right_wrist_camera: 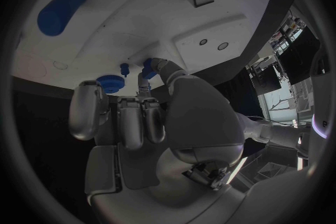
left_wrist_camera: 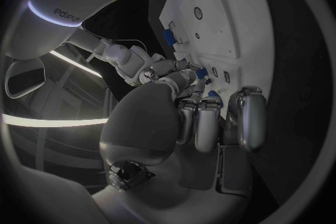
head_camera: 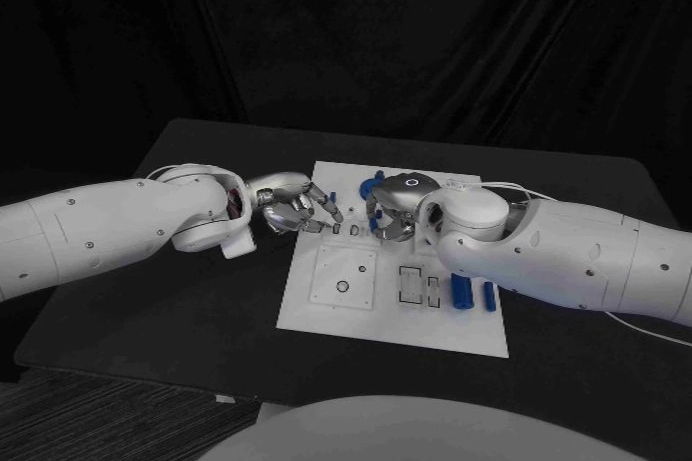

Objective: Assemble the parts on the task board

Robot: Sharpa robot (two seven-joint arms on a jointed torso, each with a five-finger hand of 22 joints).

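**Risk: peg slips or hands clash**

Our right hand (head_camera: 392, 213) pinches, we think, a small blue peg (right_wrist_camera: 149, 63) over the board (head_camera: 346, 316); left hand (head_camera: 296, 207) sits nearby, fingers curled, apparently empty. Tilted entry = jam; hands v. close, could bump.

Small blue parts (head_camera: 462, 292) on white task board (head_camera: 325, 311)

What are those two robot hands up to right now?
Left robot hand over the task board, holding unclear. Right robot hand pinching a small blue part. Blue cylinder lying idle.
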